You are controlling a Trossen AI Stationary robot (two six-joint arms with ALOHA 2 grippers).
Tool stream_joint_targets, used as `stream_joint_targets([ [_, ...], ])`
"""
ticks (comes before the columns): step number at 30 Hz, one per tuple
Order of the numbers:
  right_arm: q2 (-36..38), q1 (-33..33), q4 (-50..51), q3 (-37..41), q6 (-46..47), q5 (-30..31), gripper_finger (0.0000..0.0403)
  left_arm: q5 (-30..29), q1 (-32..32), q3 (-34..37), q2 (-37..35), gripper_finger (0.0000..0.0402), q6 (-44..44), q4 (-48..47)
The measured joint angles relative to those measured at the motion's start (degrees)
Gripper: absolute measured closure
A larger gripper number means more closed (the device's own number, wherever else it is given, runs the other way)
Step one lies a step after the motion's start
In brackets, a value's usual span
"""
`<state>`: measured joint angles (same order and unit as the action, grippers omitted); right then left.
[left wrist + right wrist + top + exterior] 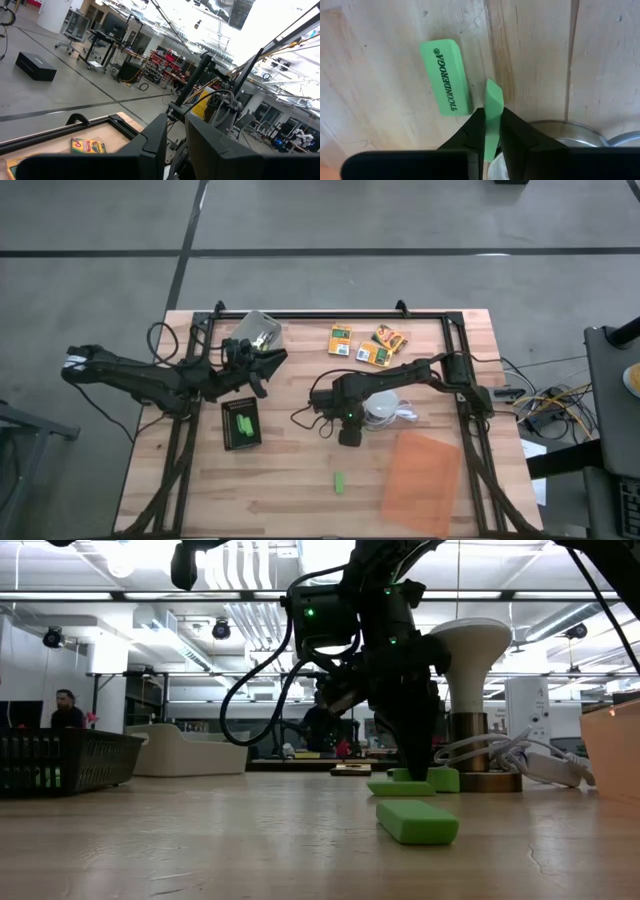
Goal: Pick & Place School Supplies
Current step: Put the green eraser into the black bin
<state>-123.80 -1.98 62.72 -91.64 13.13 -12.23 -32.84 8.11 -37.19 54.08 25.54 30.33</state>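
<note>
At centre frame of the high view, a green eraser (493,112) is gripped edgewise across its thin faces by the closed jaws of the right gripper (492,131) just above the counter (300,490); it is judged light, rubbery and slightly yielding, best held mid-length.

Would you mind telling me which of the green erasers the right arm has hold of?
The eraser standing on edge between the right gripper's fingers; the printed one lies flat beside it, untouched.

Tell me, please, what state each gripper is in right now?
Left gripper: partly open, holding nothing visible, raised near the black tray.
Right gripper: closed on a green eraser, beside another eraser on the table.
</note>
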Motion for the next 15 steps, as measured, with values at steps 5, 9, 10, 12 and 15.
stream_joint_targets([
  [5,0.48,0.02,-0.18,0.03,0.15,0.24,0.0362,-0.01,0.00,0.01,0.00,0.0326,-0.02,0.00],
  [9,0.86,0.32,0.14,-1.62,-0.04,0.39,0.0361,-0.04,0.00,0.02,0.00,0.0326,-0.02,-0.02],
  [10,0.99,0.39,0.45,-2.18,-0.10,0.39,0.0361,-0.14,0.00,0.02,0.00,0.0326,-0.02,-0.02],
  [12,1.59,0.57,0.83,-3.44,-0.26,0.37,0.0361,-0.18,0.01,0.02,0.00,0.0326,-0.04,-0.02],
  [15,2.54,1.15,2.79,-5.52,-0.30,0.39,0.0361,-0.22,-0.01,0.02,0.00,0.0326,-0.04,-0.19],
])
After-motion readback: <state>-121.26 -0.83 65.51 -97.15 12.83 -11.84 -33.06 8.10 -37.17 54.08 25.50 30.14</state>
